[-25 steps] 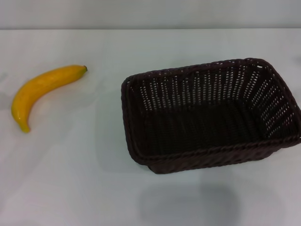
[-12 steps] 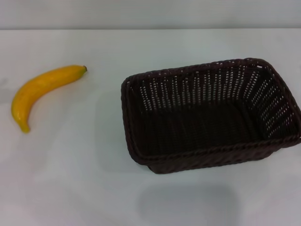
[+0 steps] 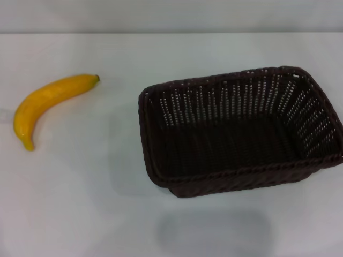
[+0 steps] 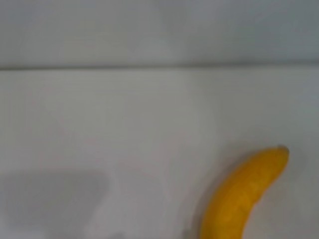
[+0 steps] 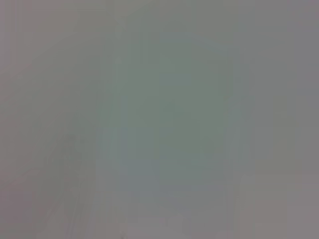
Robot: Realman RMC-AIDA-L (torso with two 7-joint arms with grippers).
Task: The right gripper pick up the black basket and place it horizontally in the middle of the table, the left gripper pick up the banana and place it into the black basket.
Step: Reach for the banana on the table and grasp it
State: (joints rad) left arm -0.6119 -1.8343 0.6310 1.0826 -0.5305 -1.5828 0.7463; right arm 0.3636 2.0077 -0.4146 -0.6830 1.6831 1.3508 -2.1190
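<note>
The black basket (image 3: 238, 131) stands upright on the white table (image 3: 80, 203), right of the middle, its long side running across, slightly skewed. It is empty. The banana (image 3: 45, 101) lies on the table at the left, apart from the basket, its dark stem tip toward the far right. The left wrist view shows the banana (image 4: 241, 194) on the bare table. Neither gripper shows in any view. The right wrist view shows only a blank grey surface.
The table's far edge (image 3: 171, 33) runs across the top of the head view, with a grey wall behind it. A faint shadow lies on the table in front of the basket (image 3: 214, 233).
The basket and banana have not moved. A faint shadow at the table's left edge, beside the banana, has shifted down a little.
</note>
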